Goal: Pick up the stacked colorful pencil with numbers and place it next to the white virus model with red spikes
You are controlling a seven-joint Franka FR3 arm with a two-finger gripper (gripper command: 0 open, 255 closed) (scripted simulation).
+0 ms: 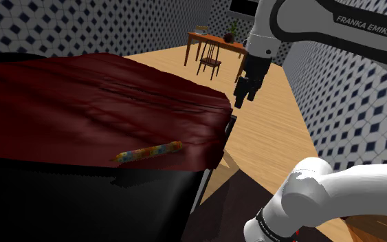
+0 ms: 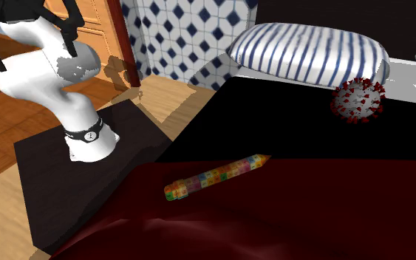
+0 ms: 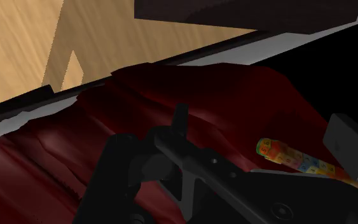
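Note:
The stacked colourful pencil lies flat on a dark red blanket near the bed's edge. In the second exterior view the pencil has its tip pointing towards the white virus model with red spikes, which sits farther along the bed on a black stretch beside a pillow. My gripper hangs in the air off the bed's corner, well above and apart from the pencil. In the wrist view its fingers stand apart around nothing, gripper open, and the numbered pencil lies beyond them.
A blue-striped pillow rests at the bed's head. My black stand sits on the wooden floor beside the bed. A wooden table and chair stand far back. Tiled walls close the room.

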